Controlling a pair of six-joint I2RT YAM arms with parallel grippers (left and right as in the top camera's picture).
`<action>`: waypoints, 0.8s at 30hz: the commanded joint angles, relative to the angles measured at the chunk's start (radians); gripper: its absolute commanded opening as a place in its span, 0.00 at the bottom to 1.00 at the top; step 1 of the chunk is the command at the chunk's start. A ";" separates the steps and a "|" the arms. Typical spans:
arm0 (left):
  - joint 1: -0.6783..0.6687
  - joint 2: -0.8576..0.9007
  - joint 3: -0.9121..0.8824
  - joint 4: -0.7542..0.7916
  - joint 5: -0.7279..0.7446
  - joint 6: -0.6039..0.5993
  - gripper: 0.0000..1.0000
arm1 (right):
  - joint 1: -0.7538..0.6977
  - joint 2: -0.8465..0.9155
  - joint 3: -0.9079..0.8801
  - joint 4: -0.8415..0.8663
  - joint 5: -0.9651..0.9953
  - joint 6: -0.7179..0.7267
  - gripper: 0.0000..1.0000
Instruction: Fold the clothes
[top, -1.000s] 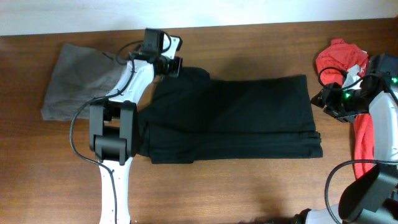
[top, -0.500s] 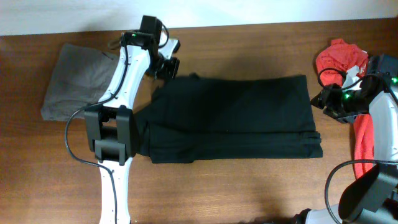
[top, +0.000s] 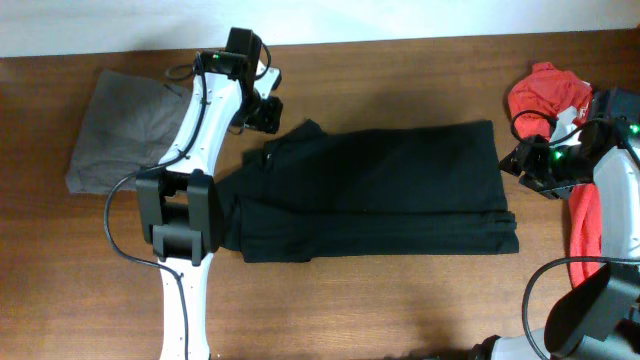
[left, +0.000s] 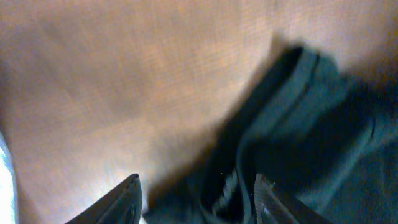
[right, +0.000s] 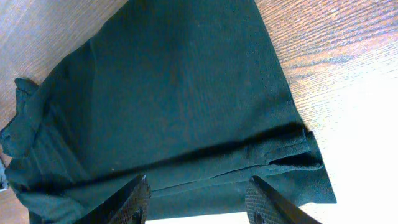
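The clothes, a black T-shirt, lie folded into a long band across the middle of the table. Its far-left corner sits rumpled and loose on the wood. My left gripper hovers just beyond that corner. In the left wrist view it stands open, and the crumpled black fabric lies under and past the fingers, not pinched. My right gripper waits at the shirt's right end. In the right wrist view it stands open above the folded hem with nothing between its fingers.
A grey folded garment lies at the far left. A red shirt is heaped at the far right beside the right arm. Bare wooden table runs along the front, and the wall edge lies close behind.
The left gripper opened and let go of the shirt's far-left corner. That corner dropped onto the table in a rumple. The right arm has not moved.
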 joint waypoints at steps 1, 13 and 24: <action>-0.010 0.031 0.018 0.067 0.006 0.018 0.58 | -0.002 -0.017 0.018 -0.004 0.009 -0.004 0.55; -0.064 0.143 0.018 0.119 0.109 0.077 0.56 | -0.002 -0.017 0.018 -0.009 0.009 -0.008 0.54; -0.064 0.143 0.080 0.113 0.060 0.071 0.00 | -0.002 -0.017 0.018 -0.012 0.009 -0.008 0.54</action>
